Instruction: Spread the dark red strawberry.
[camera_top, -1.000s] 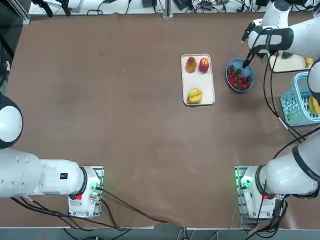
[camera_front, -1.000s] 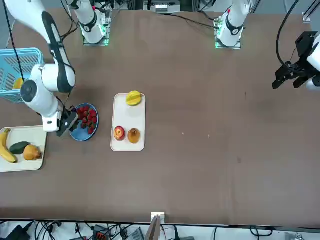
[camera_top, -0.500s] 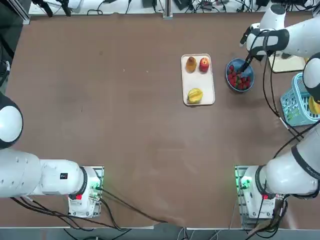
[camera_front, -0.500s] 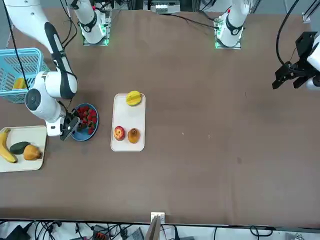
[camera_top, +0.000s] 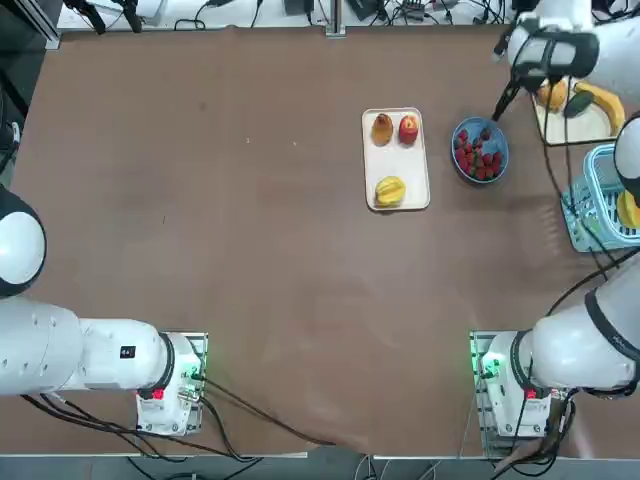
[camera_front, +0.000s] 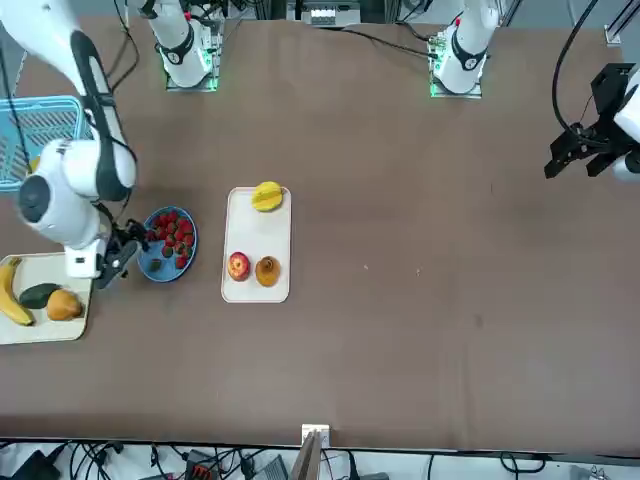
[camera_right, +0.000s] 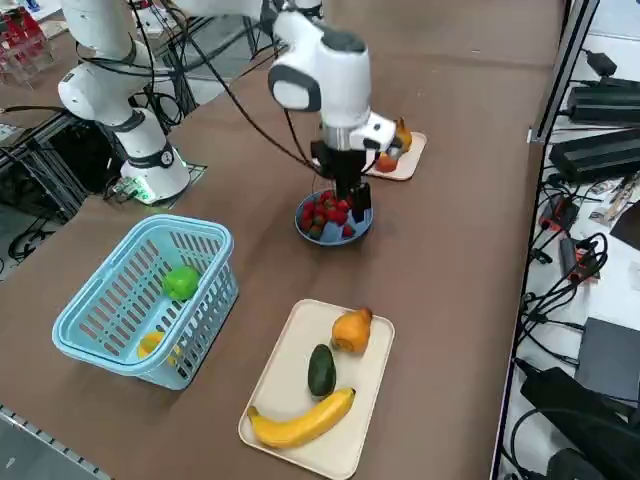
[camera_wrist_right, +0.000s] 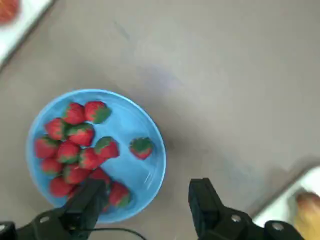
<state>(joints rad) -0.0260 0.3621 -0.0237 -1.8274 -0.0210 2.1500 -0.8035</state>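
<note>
The open, empty claw (camera_wrist_right: 145, 200) hovers above the blue plate (camera_wrist_right: 145, 120) of strawberries (camera_wrist_right: 75, 150).

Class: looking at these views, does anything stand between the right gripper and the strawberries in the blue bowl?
Nothing visible does. The right gripper hangs open above the blue bowl, and the strawberries lie uncovered beneath it, one strawberry apart from the cluster.

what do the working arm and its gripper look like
The right arm is built of glossy white rounded segments with dark grey bands at the joints, and a black cable runs loosely along it. Its base glows green. The right gripper has two black, blocky fingers on a white wrist housing. It hangs above a blue bowl of strawberries.
</note>
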